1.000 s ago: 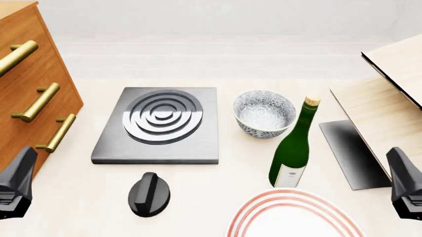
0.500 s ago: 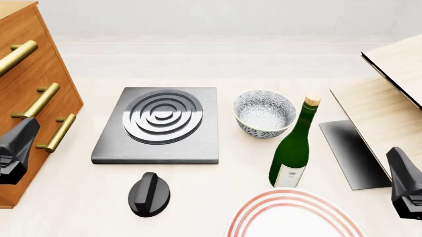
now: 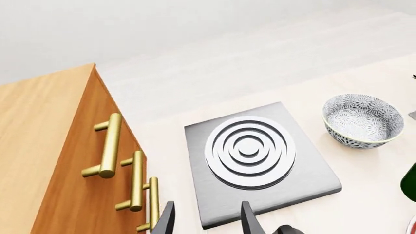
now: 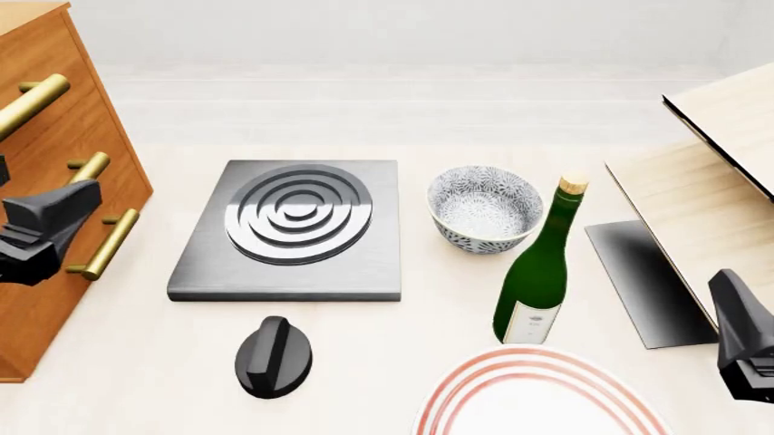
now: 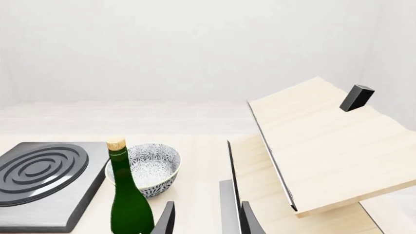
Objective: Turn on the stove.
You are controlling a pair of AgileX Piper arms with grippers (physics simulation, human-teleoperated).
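The wooden drawer cabinet [image 4: 54, 190] with brass bar handles fills the left edge of the table, and a pale wooden structure [image 4: 713, 181] with a dark flat panel [image 4: 641, 281] beside it fills the right; between them lies the stove [image 4: 290, 231], a flat grey slab with raised rings, square to the table and well clear of the patterned bowl [image 4: 485, 207] and the green bottle [image 4: 538, 267] to its right; a red-ringed plate [image 4: 538, 399] sits at the near edge; smallest of all, the stove's black ridged knob [image 4: 274, 357] stands apart on the table just in front of the slab, untouched; the step in hand looks like the approach, with nothing yet grasped; the left gripper [image 4: 43, 231] hangs in front of the cabinet, above and to the left of the knob, its fingers [image 3: 164, 219] parted and empty in the left wrist view; the right gripper [image 4: 744, 340] sits low at the right edge, its fingers [image 5: 165, 218] likewise apart and holding nothing; the next move, I judge, calls for the left gripper to travel right and down towards the knob, align its fingers across the raised ridge, close on it and twist.
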